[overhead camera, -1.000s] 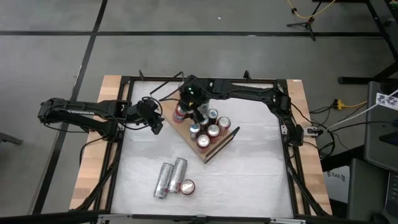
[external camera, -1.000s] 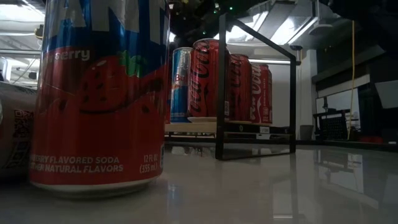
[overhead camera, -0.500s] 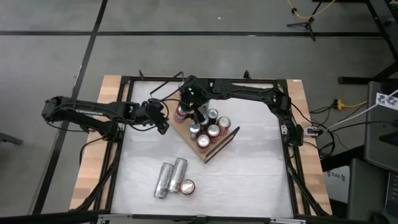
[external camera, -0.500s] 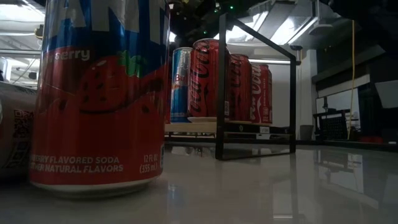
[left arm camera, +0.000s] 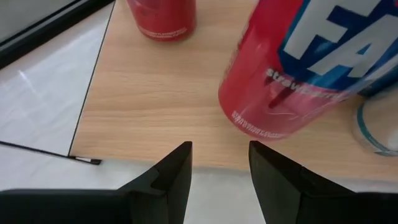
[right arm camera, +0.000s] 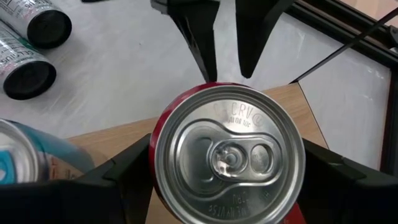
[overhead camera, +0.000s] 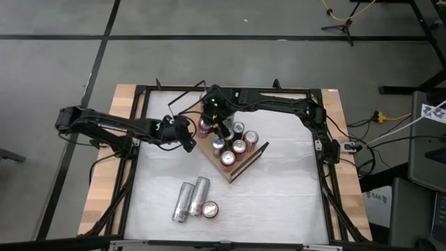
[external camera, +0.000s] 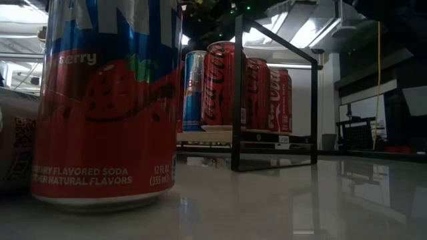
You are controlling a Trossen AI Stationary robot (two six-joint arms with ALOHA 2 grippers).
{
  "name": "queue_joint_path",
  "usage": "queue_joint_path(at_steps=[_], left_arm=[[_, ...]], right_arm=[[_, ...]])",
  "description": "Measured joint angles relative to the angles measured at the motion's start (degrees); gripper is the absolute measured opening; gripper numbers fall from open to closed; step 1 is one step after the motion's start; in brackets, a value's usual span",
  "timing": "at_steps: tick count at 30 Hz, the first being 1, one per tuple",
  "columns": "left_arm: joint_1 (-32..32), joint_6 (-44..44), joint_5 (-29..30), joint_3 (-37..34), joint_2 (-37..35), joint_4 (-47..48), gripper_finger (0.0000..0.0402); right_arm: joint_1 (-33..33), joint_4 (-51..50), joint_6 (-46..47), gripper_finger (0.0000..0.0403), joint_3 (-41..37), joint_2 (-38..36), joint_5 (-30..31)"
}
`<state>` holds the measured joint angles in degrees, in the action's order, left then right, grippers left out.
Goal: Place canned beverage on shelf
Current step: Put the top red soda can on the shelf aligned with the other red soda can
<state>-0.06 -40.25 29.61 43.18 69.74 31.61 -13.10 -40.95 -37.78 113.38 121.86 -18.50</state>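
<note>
A red strawberry-soda can (right arm camera: 229,152) stands at the left corner of the wooden shelf (overhead camera: 235,172), with my right gripper (overhead camera: 205,127) shut on it. In the left wrist view the same can (left arm camera: 280,68) rises from the board (left arm camera: 155,106). Several more cans (overhead camera: 237,145) stand on the shelf behind it. My left gripper (left arm camera: 219,165) hangs just off that corner over the white table. Its fingers stand a little apart with nothing between them, pointing at the can. It also shows beyond the can in the right wrist view (right arm camera: 225,37). My right gripper pinches the can's side wall just below the top rim (right arm camera: 158,168), one finger on each side. The fingers come slanting down from the table's far side. The can is upright, its bottom edge (left arm camera: 261,127) on the board near the shelf's left corner.
Two silver cans (overhead camera: 189,198) lie on the table near its front, with a red can (overhead camera: 209,208) standing beside them; that red can (external camera: 110,100) fills the low view's left. Black wire rails (external camera: 273,93) bound the shelf's ends. A black frame (overhead camera: 139,125) edges the table.
My left gripper has moved toward the table's right edge and down, closing on the shelf's left corner and the held can. The can has stayed where it was.
</note>
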Motion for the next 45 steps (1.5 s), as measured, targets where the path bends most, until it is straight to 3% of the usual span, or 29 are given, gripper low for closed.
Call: queue_joint_path(at_steps=[33, 45], left_arm=[[0.0, -0.1, 0.9, 0.0, 0.4, -2.2, 0.015], [0.0, -0.1, -0.6, 0.0, 0.4, -2.2, 0.015]], right_arm=[[0.0, 0.4, 0.0, 0.0292, 0.0, -0.1, 0.0], [0.0, 0.9, 0.0, 0.0351, 0.1, -0.3, -0.1]])
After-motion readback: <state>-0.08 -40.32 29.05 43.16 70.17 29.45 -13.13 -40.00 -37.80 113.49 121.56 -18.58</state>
